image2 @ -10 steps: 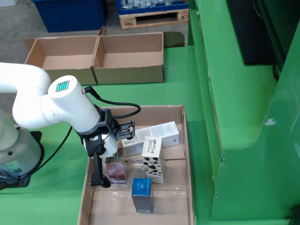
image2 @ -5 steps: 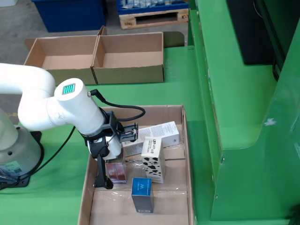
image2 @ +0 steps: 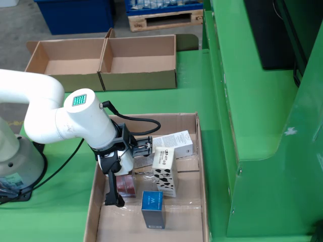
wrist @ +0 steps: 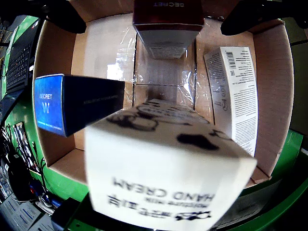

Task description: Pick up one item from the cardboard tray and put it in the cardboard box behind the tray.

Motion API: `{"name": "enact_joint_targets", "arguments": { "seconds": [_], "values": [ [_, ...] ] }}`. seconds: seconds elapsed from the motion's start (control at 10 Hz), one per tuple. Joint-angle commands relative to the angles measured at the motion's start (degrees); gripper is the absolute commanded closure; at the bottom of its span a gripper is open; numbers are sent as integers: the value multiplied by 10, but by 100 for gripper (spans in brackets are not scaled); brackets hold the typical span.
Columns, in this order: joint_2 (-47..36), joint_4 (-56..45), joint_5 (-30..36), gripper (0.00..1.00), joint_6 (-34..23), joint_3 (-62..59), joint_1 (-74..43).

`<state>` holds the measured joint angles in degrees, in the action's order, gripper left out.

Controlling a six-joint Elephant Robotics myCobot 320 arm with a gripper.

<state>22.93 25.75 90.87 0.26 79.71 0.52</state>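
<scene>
Presently, in the fixed view, the fingers (image2: 147, 147) sit low inside the cardboard tray (image2: 197, 166), their tips spread open on either side of the dark red box. They do not clamp the box; the gap is open. The riding view shows the upright cow-patterned hand cream box (wrist: 168, 178) filling the foreground, with both dark fingers (wrist: 62, 14) spread wide at the upper corners. A blue box (image2: 152, 208) stands at 6 o'clock from it, a dark red box (image2: 126, 185) at 9, a white carton (image2: 174, 142) at 12. The two-bay cardboard box (image2: 103, 63) sits behind on the green tabletop (image2: 192, 96).
</scene>
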Motion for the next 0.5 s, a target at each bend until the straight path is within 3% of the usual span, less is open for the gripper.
{"name": "enact_joint_targets", "arguments": {
  "seconds": [0.0, 0.4],
  "values": [
    [-7, 7, 6, 0, -5, -21, -5],
    [-2, 8, 7, 0, -7, -26, -7]
  ]
}}
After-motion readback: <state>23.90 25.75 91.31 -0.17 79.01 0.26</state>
